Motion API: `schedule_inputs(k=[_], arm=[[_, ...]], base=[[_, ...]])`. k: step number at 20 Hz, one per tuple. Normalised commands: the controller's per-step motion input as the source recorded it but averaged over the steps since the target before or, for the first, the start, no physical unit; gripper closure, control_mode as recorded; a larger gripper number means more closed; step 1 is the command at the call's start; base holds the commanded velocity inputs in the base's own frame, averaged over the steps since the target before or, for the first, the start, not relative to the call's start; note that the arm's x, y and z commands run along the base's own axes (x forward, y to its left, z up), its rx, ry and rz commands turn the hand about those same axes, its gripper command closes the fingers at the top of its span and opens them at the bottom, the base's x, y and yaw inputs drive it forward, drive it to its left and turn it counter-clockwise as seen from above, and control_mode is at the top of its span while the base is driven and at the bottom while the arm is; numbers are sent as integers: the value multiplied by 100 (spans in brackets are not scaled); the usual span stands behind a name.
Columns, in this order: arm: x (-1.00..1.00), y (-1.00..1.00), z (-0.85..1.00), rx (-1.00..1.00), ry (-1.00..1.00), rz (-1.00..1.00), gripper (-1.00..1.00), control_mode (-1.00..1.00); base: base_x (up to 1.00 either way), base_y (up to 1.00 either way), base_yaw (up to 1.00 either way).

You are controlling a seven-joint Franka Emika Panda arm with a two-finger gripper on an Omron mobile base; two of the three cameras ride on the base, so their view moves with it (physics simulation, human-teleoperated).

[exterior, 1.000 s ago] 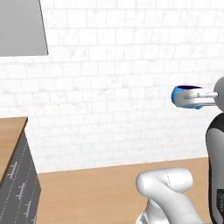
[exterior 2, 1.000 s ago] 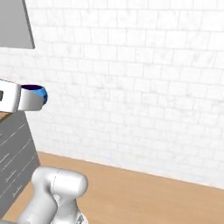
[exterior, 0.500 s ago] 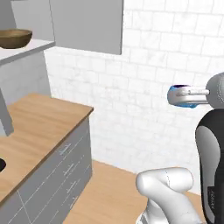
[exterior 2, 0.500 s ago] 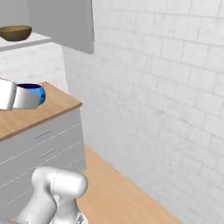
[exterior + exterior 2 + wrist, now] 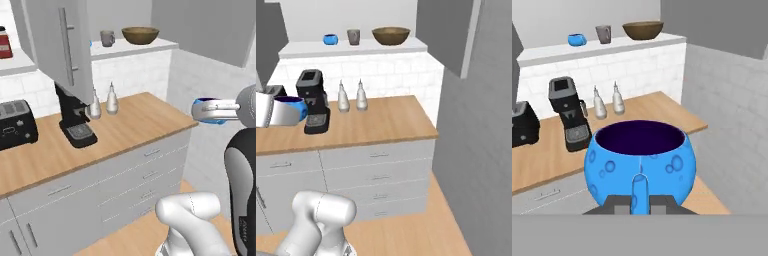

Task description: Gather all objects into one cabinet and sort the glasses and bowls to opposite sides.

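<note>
My fingers (image 5: 640, 192) pinch the handle of a glossy, bubble-spotted blue mug (image 5: 640, 167), dark inside, at six o'clock.

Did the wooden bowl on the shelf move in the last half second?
No. The wooden bowl sits near the same end of the white shelf as before. The whole view shifted because the base turned.

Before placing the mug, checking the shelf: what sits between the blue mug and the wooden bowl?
The grey cup stands between the blue mug and wooden bowl, in the right base view.
</note>
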Motion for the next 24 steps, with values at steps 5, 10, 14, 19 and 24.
schedule_inputs(k=[5, 10, 14, 19, 24], arm=[[0, 0, 0, 0, 0, 0, 100, 100], [0, 0, 0, 0, 0, 0, 100, 100], [0, 0, 0, 0, 0, 0, 100, 100], [0, 0, 0, 0, 0, 0, 100, 100], [0, 0, 0, 0, 0, 0, 100, 100]], base=[[69, 0, 78], [64, -8, 41], [73, -11, 29], [48, -30, 9], [30, -34, 0]])
